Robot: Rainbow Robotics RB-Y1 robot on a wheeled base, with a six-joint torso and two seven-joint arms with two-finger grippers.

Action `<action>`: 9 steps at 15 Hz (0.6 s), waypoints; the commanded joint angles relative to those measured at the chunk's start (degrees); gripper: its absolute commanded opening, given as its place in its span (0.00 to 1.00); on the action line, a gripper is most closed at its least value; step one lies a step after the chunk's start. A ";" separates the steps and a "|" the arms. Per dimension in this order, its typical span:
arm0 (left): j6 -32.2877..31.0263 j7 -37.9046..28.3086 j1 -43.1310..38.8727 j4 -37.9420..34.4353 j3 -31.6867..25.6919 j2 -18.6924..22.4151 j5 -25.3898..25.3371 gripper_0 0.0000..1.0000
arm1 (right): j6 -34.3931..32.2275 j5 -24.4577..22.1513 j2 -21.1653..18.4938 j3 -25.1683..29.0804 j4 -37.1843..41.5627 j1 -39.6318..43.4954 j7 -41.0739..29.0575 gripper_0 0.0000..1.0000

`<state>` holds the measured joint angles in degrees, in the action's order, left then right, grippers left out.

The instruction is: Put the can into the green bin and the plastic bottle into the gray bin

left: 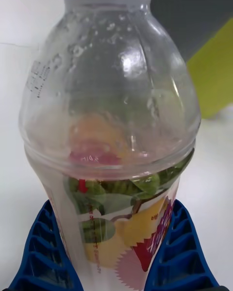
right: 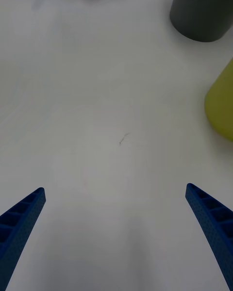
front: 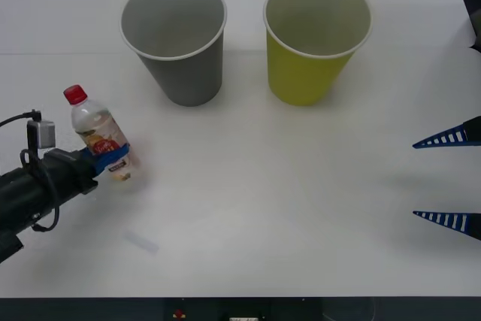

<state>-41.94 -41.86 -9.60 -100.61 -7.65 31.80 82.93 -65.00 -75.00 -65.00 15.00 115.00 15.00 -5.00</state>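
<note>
Holding the bottle low on its label, your left gripper sits at the left of the surface, with its blue fingers clenched on either side of the body. The bottle tilts, its red cap leaning to the left, and its base looks just above or barely touching the surface; you cannot tell which.

That low grip is your main risk. With most of the bottle above the fingers, a quick swing could make it pivot or slide out, since the plastic is smooth and rounded.

The gray bin stands beyond the bottle and toward the middle, with the green bin just beside it on the right. Both are light paper cups; clip a rim with the bottle or the arm and the cup will likely tip or skid. Come in too low and the base hits the gray wall rather than clearing the rim.

Release off-centre and the bottle may bounce off the rim onto the surface.

Your right gripper waits at the right edge, fingers spread wide, grasping nothing. No can is visible.
</note>
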 commanded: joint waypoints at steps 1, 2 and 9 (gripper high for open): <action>-2.53 -14.56 -2.45 -8.99 -1.84 1.42 7.34 0.00 | 0.00 0.00 0.00 0.00 0.00 0.00 0.00 1.00; -4.99 -21.07 -2.53 -12.42 -3.42 1.69 10.67 0.00 | 0.00 0.00 0.00 0.00 0.00 0.00 0.00 1.00; -19.93 -39.09 3.09 -26.13 -13.53 2.74 25.09 0.00 | 0.00 0.00 0.00 0.00 0.00 0.00 0.00 1.00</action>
<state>-61.60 -80.94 -7.21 -126.64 -20.94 34.19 108.07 -65.00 -75.00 -65.00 15.00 115.00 15.00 -5.00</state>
